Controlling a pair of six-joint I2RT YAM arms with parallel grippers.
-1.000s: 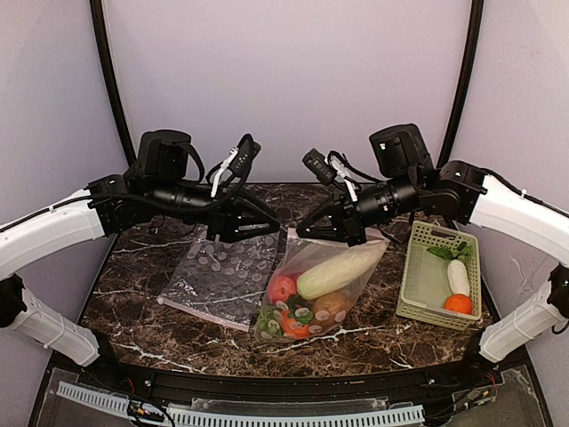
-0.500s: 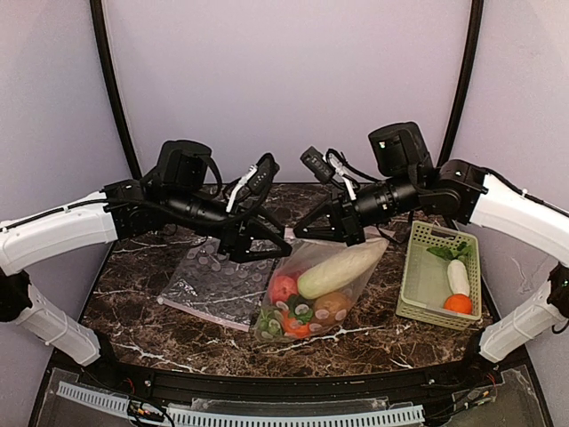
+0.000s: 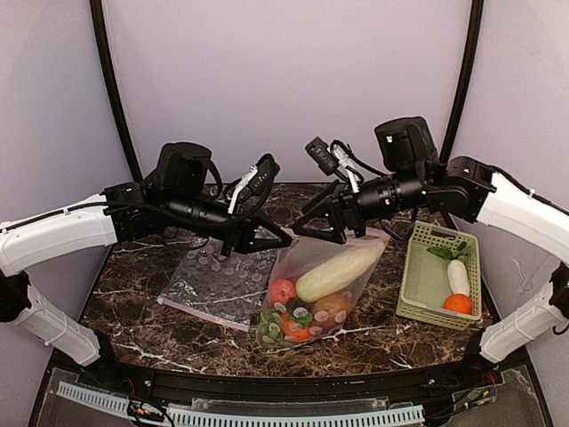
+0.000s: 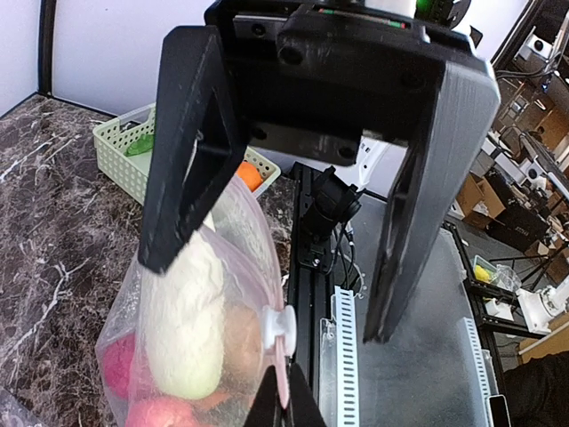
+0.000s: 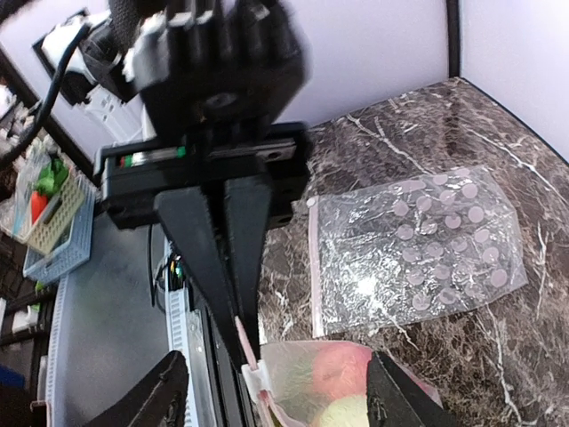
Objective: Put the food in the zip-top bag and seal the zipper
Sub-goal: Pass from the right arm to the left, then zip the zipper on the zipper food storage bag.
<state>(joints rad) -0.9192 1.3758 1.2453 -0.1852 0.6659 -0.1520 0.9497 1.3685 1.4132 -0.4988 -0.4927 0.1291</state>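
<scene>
— Where is the zip-top bag (image 3: 300, 260) found in relation to the grippers?

— It is seen at the centre of the top view, resting on the marble table (image 3: 142, 294) with its mouth lifted towards the upper part of the frame. The left gripper (image 3: 274, 240) is closed tight on the zipper (image 4: 283, 369) at the mouth's left corner. In the left wrist view the pinkish strip is pinched between the fingertips at the bottom edge, just below a white tab (image 4: 276, 325). The right gripper (image 3: 311, 229) is held just above the mouth with its jaws spread wide and nothing gripped. Whether the plastic is touched by it cannot be told.

— And what is counted?

— Two bags are counted: the filled one and a second bag (image 3: 218, 276), laid flat to its left. Five pieces are made out inside the filled bag: a pale long vegetable (image 3: 342, 269), a red apple (image 3: 282, 289), a brown potato (image 3: 332, 307), an orange-red piece (image 3: 295, 327) and some greens (image 3: 269, 322). One basket (image 3: 411, 276) is seen at the right of the frame. Three pieces are held in it: leafy greens (image 3: 449, 253), a white radish (image 3: 458, 277) and an orange (image 3: 458, 304).
</scene>
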